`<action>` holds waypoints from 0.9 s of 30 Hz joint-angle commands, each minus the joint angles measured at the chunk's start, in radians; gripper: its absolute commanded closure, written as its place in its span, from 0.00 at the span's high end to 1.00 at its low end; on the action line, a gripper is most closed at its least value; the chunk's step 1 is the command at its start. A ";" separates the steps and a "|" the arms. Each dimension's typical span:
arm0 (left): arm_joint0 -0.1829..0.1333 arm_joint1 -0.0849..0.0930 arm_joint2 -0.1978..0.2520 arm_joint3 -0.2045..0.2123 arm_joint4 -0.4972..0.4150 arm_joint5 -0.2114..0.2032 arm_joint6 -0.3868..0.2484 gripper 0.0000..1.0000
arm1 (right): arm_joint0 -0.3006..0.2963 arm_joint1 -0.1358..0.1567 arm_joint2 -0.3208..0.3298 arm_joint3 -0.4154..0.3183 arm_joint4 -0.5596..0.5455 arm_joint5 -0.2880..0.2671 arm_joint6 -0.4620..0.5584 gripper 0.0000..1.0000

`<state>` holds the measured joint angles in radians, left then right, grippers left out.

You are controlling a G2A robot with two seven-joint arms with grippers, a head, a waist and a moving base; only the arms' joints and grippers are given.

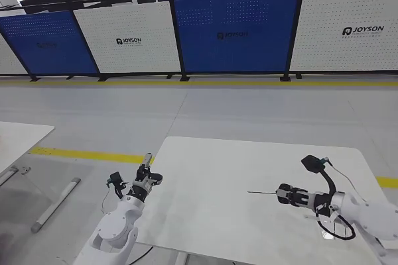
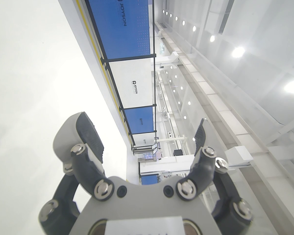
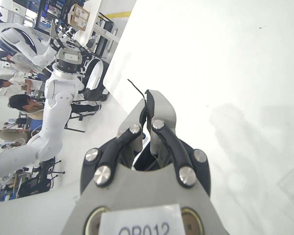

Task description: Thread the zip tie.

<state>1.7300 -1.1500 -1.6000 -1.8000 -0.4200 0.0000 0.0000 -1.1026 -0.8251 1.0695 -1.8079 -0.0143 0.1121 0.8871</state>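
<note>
White table (image 1: pixel 212 199), pegboard panels (image 1: pixel 235 36) behind; right gripper (image 1: pixel 279 193) pinches zip tie (image 1: pixel 262 193).

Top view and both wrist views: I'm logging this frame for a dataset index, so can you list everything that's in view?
zip tie: one, black, one end held in the right gripper, the rest sticking out over the table
table: one, white, in front of the robot
second table: one, white, off to the left
pegboard panels: several, blue and white, along the far side
floor lines: two, yellow, beyond the table
left gripper: one, open and empty, at the table's left edge
right gripper: one, shut on the zip tie, over the table's right part
</note>
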 commanded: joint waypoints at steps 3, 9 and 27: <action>0.000 0.000 0.000 0.000 0.000 0.000 0.000 1.00 | -0.015 0.000 0.018 -0.001 -0.014 -0.088 -0.025 0.00; 0.000 0.000 0.000 0.000 0.000 0.000 0.000 1.00 | -0.011 -0.001 0.005 0.004 -0.095 -0.105 -0.015 0.00; -0.005 0.000 0.000 -0.005 0.003 -0.004 0.002 1.00 | -0.011 -0.001 0.005 0.004 -0.095 -0.105 -0.015 0.00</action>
<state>1.7295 -1.1500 -1.6000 -1.8005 -0.4198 -0.0003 0.0001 -1.1132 -0.8262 1.0744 -1.8043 -0.1093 0.0074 0.8718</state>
